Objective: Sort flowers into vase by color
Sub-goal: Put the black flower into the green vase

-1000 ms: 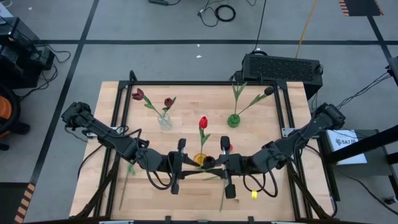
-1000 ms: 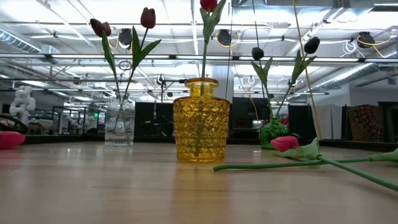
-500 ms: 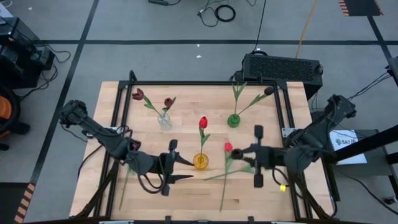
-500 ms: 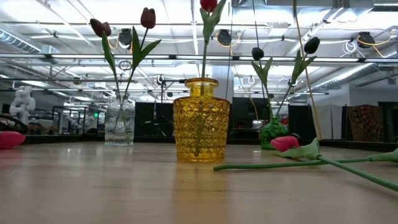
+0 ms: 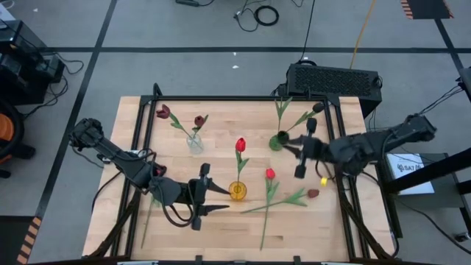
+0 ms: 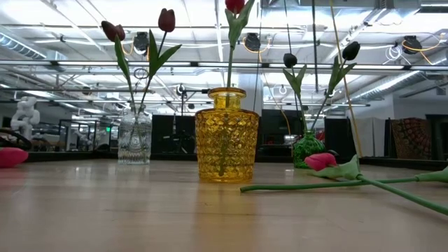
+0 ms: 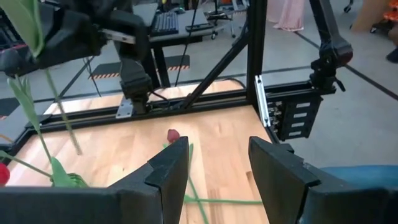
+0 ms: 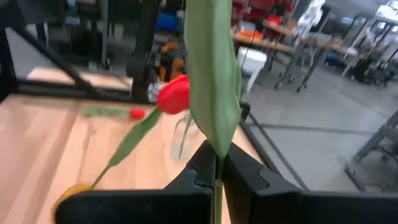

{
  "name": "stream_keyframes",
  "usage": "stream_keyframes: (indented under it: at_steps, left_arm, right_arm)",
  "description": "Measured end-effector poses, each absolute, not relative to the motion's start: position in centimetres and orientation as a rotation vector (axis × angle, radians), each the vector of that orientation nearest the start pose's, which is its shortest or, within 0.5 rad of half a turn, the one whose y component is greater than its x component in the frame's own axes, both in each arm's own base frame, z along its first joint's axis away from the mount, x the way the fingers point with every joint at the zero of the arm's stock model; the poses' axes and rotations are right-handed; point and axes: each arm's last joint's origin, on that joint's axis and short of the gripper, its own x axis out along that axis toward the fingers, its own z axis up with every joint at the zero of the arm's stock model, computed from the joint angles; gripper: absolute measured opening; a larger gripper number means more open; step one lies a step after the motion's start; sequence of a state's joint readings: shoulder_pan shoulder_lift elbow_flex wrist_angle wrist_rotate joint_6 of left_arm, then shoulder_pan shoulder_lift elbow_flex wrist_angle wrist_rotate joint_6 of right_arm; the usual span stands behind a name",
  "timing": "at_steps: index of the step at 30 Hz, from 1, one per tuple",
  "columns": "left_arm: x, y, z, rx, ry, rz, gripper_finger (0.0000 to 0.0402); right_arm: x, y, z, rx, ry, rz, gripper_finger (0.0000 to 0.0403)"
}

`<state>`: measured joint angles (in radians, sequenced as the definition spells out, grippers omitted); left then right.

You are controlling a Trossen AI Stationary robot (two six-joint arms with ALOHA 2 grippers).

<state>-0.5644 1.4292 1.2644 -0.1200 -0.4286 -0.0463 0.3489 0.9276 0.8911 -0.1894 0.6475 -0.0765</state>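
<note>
Pale wood table (image 5: 221, 228), faceted amber vase (image 6: 226, 136)

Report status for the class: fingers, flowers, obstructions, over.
Left gripper open beside yellow vase. Right gripper shut on leafy stem, near green vase. Red flower lying loose on table between them.

Pretty even bright overhead lighting, ceiling lights (image 6: 350, 91) blown out in the low view, soft shadows, right wrist view blurry.
</note>
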Motion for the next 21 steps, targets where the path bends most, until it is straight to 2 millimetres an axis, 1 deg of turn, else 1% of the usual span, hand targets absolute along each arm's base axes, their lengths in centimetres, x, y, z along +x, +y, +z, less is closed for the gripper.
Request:
stream_keyframes:
  at_steps: [2,5,8,10,15,21]
  left_arm:
    - [28.1,-16.3,35.7,0.091,0.256,-0.129,0.0175]
    - [28.1,-16.3,35.7,0.093,0.256,-0.129,0.0175]
    - [28.1,-16.3,35.7,0.100,0.257,-0.130,0.0175]
    - [28.1,-16.3,35.7,0.099,0.257,-0.130,0.0175]
    - [28.1,-16.3,35.7,0.099,0.257,-0.130,0.0175]
    - [28.2,-16.2,35.7,0.098,0.256,-0.123,0.0175]
  right_arm:
    - [18.4,4.0,33.7,-0.189,0.158,-0.287,0.0006]
    - [17.3,2.9,31.7,-0.205,0.109,-0.308,0.0004]
    - [16.3,2.1,29.6,-0.213,0.083,-0.339,0.0004]
    - [15.8,1.8,28.7,-0.214,0.049,-0.353,0.0004]
    - [14.9,1.3,27.4,-0.233,0.018,-0.379,0.0004]
    - [14.8,0.7,26.5,-0.241,0.034,-0.387,0.0004]
